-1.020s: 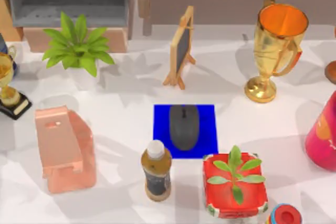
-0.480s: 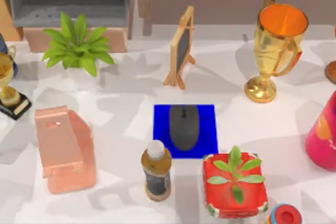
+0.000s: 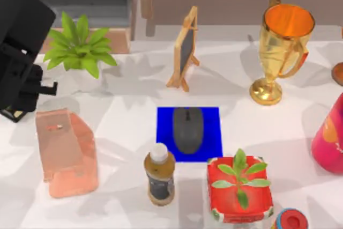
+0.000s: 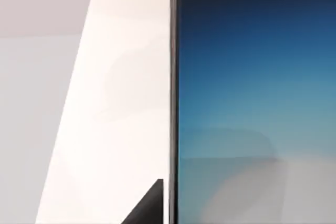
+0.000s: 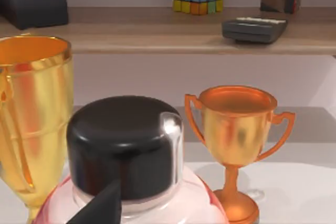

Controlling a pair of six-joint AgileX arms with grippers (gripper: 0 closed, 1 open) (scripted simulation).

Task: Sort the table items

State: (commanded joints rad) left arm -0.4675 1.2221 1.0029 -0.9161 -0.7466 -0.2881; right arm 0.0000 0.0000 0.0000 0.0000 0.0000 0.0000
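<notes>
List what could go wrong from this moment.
1. The left arm hangs over the table's left edge near the green plant; a swing could topple it.
2. The smartphone sits very close to the left wrist camera; it might slip before reaching the pink stand.

The left arm (image 3: 21, 52), cut off by the top view's left edge, hides part of a small trophy (image 3: 12, 113) at the table's left side. In the left wrist view the phone (image 4: 252, 98) runs off the frame. At the top view's right and lower edges, a pink container (image 3: 329, 138) and a red cap (image 3: 290, 219) are cropped
</notes>
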